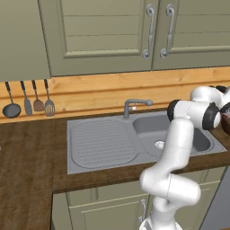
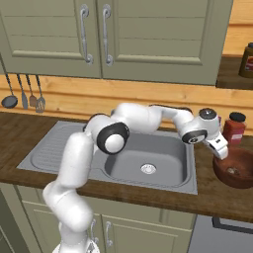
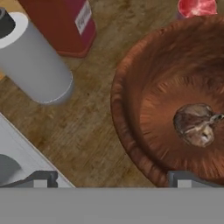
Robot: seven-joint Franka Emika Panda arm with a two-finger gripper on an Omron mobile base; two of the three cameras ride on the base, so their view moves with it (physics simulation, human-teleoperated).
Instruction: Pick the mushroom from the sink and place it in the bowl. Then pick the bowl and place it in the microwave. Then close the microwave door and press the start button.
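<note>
The dark brown bowl (image 3: 127, 118) stands on the wooden counter just right of the grey metal sink (image 2: 148, 153). The mushroom (image 3: 194, 124) lies inside the bowl, brown with a pale patch. In the right base view the bowl (image 2: 232, 182) sits at the far right with the mushroom (image 2: 231, 171) a small speck in it. My gripper (image 2: 221, 149) hangs open just above the bowl's left rim, holding nothing. In the hand view the gripper (image 3: 111, 179) straddles that near rim, one fingertip over the counter and one over the bowl. The microwave is out of view.
A red bottle (image 2: 233, 127) and a grey cylinder (image 3: 35, 65) stand on the counter close behind the bowl. The faucet (image 1: 134, 105) rises behind the sink basin. Kitchen tools (image 1: 29, 101) hang on the wall at left. Cabinets hang overhead.
</note>
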